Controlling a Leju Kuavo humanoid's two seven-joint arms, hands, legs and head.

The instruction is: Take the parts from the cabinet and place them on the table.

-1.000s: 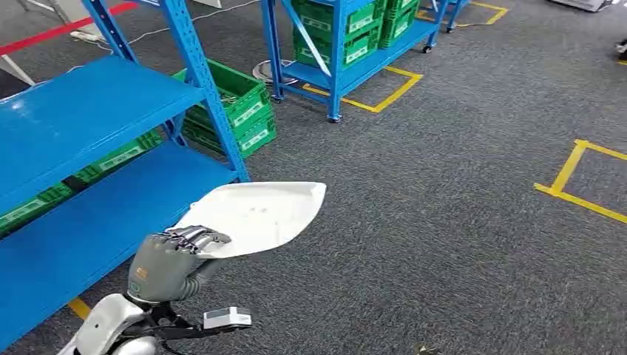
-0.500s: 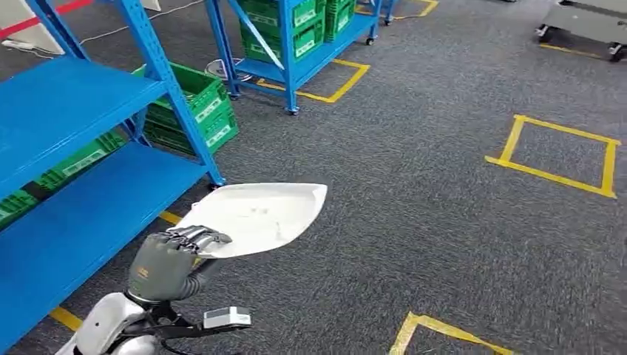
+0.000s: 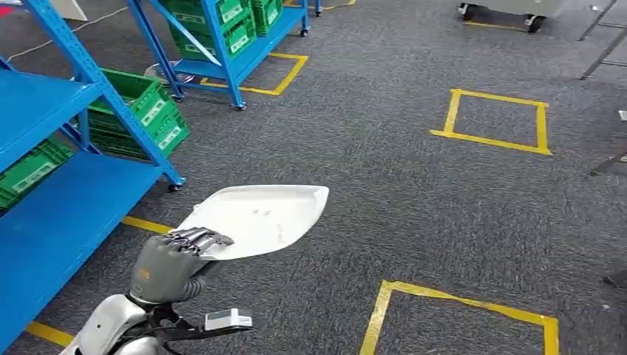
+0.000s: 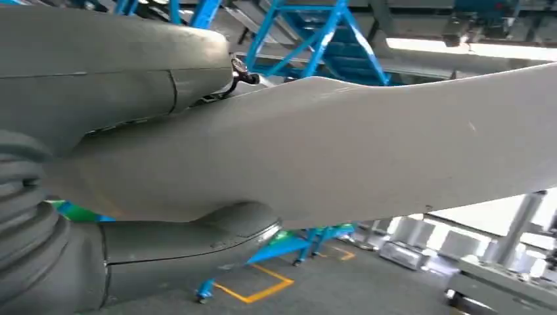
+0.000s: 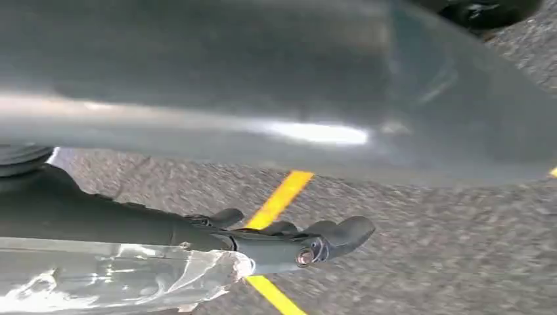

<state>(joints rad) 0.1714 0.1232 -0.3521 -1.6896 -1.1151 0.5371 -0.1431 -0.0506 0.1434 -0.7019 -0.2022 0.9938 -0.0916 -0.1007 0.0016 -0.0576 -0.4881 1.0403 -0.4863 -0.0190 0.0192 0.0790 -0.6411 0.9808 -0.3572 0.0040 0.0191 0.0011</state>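
Between the fingers and thumb of your left robot hand (image 3: 171, 260) sits the white moulded panel (image 3: 259, 217), the part this task is about: the fingers lie over its near edge on top and, in the left wrist view, the thick thumb (image 4: 197, 239) presses up from underneath, so the grip looks firm. The panel juts forward and to the right of that robot hand, held roughly level above the grey carpet floor (image 3: 414, 192). Off to that hand's left stands the blue shelving rack (image 3: 66, 207), with green crates (image 3: 140, 111) behind it. So you can count the picking-up as done, since the part is off the rack and in hand. What remains is the carry and the set-down; no counter is in sight yet. Your right robot hand (image 5: 295, 243) hangs over the carpet holding nothing, its fingers held out nearly straight.
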